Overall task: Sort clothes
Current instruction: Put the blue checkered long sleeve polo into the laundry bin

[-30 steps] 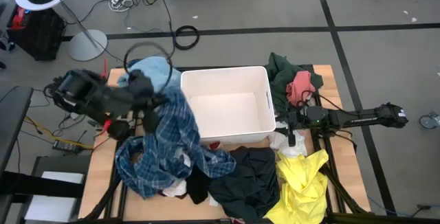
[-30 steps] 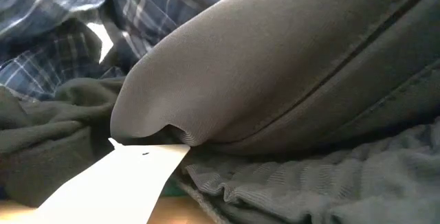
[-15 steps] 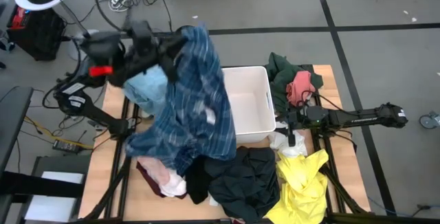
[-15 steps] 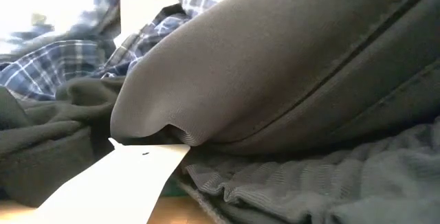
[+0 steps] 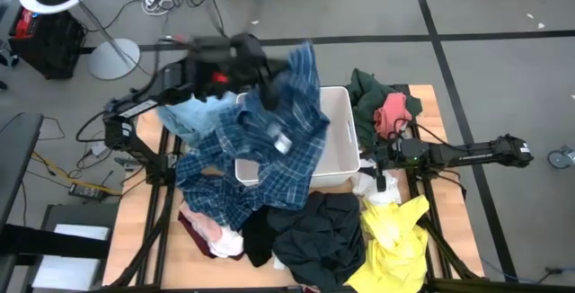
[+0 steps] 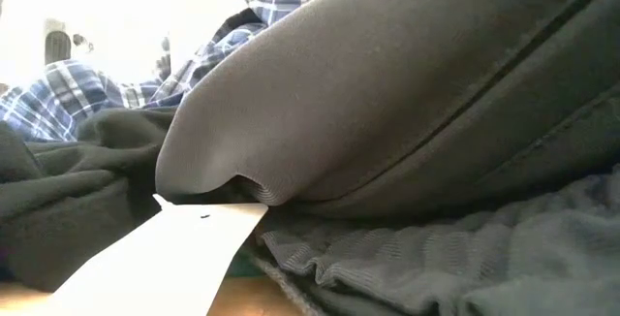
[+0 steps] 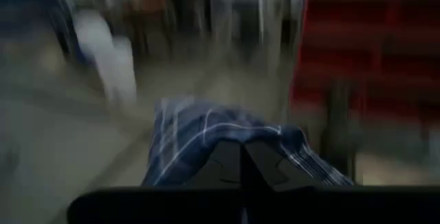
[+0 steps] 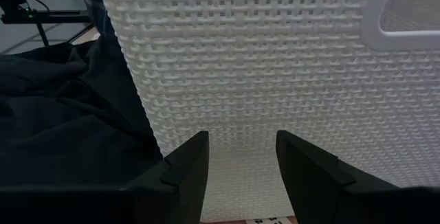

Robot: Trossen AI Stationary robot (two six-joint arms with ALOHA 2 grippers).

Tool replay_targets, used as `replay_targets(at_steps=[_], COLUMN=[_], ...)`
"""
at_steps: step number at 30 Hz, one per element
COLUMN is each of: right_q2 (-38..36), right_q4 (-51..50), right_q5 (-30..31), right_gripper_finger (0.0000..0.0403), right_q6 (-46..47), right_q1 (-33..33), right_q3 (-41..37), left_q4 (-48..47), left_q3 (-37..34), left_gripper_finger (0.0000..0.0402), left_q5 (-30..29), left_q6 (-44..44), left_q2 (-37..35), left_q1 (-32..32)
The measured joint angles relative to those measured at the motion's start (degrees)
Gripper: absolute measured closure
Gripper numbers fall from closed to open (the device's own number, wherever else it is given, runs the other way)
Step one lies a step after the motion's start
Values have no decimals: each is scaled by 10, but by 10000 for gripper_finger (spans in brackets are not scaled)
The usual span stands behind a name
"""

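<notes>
My left gripper (image 5: 277,70) is raised over the white bin's far left corner and is shut on the blue plaid shirt (image 5: 260,149). The shirt drapes down over the bin (image 5: 340,104) onto the table's left half. It also shows in the low view (image 6: 68,98). My right gripper (image 5: 382,163) is open and low, facing the bin's wall (image 8: 275,59) at its near right corner. A light blue garment (image 5: 193,118) lies left of the bin. Dark green (image 5: 367,86) and pink (image 5: 393,113) garments lie to its right. Black (image 5: 323,230) and yellow (image 5: 395,239) ones lie on the near side. My left gripper (image 7: 242,159) pinches a bunched part of the plaid shirt (image 7: 206,131) between its two shut fingers, high above the table. The cloth is folded over the fingertips; how many layers I cannot tell. The shirt hangs below, its lower part (image 5: 216,185) on the bin and the table.
A maroon and whitish heap (image 5: 211,235) lies at the near left. A dark garment (image 6: 407,103) with a white tag (image 6: 155,258) fills the low view. Cables, a lamp stand and dark boxes are on the floor beyond the table's far edge.
My left gripper has risen from the table's left side and swung toward the far edge, then right, over the bin, staying shut on the plaid shirt. The shirt has been lifted off the near left heap; its upper part now hangs over the bin and its lower part trails on the table.
</notes>
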Motion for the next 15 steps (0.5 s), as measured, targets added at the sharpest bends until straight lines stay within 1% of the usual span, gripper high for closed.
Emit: replay_targets(at_steps=[4,6,9,12,15], right_q2=[0,0,0,0,0], right_q4=[0,0,0,0,0], right_q5=[0,0,0,0,0], right_gripper_finger=[231,231,231,231,231], right_q6=[0,0,0,0,0], right_q1=[0,0,0,0,0], right_q3=[0,0,0,0,0], left_q4=[-178,-239,-266,-245,-233], left_q3=[0,-6,-37,-70,-83], left_gripper_finger=[401,401,400,391,369], left_q5=[6,7,23,63,94], left_q6=[-21,-28,-27,-27,-33], left_q2=[25,42,67,95,129], left_q1=[1,1,-3,-6,-6])
